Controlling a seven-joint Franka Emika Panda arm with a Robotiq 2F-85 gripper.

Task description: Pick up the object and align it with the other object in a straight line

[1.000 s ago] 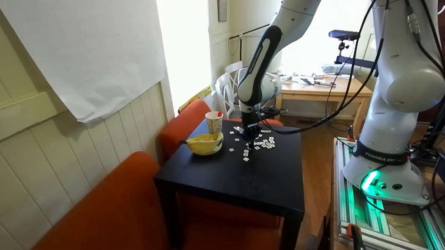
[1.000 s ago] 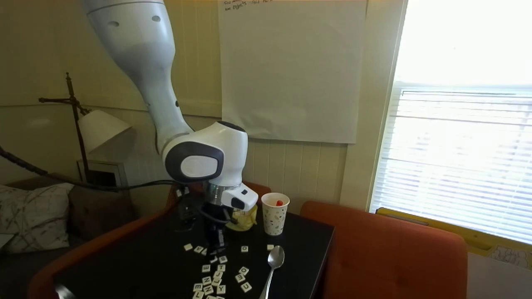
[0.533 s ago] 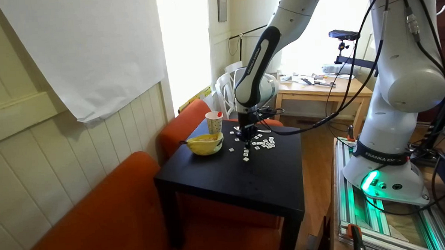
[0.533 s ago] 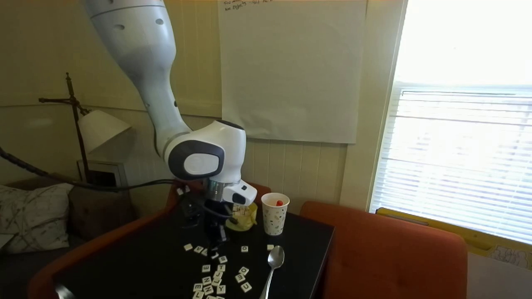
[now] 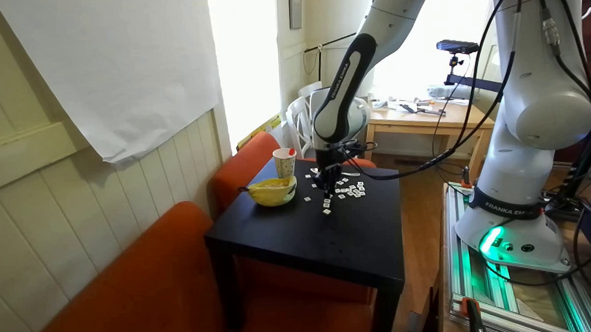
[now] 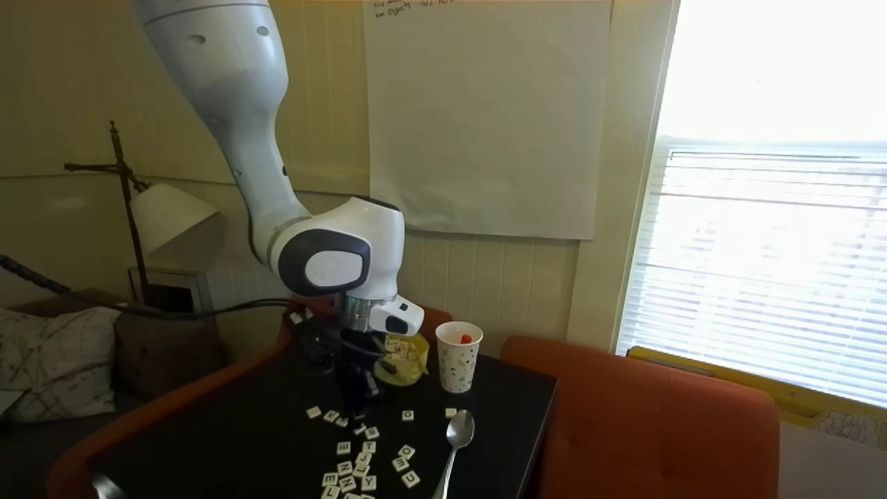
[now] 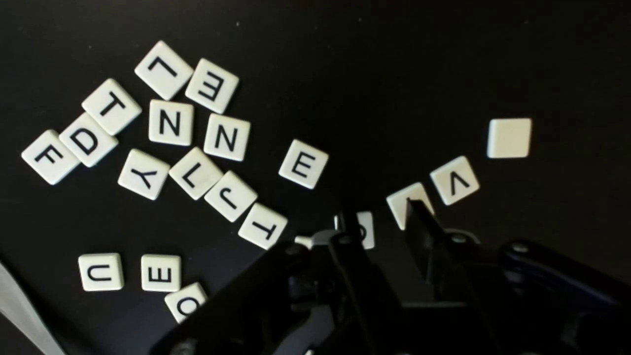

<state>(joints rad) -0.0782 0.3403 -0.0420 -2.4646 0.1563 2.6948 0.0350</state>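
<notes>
A letter tile (image 7: 368, 224) lies at the gripper (image 7: 381, 211), half covered by a finger (image 7: 350, 224) in the wrist view, its letter mostly hidden; whether finger and tile touch cannot be told. The jaws stand apart, part of that tile showing in the gap, and the second finger (image 7: 423, 230) overlaps another tile (image 7: 398, 204) next to the V tile (image 7: 454, 180). The arm (image 5: 351, 73) slants down over the black table (image 5: 299, 240) in both exterior views, its wrist bent so the gripper points downward, tips low among the tiles. Seventeen tiles can be made out in the wrist view: three E, two L, two T, two N, one each of D, F, Y, J, U, O and V, and one plain; three more are largely or partly hidden. Farther out are one spoon (image 6: 457, 443), one patterned cup (image 6: 457, 367) and one yellow bowl (image 5: 272, 197). The cup stands upright with something red (image 6: 466, 339) in it; the bowl, near it, holds pale contents (image 6: 402, 346) too small to identify.
</notes>
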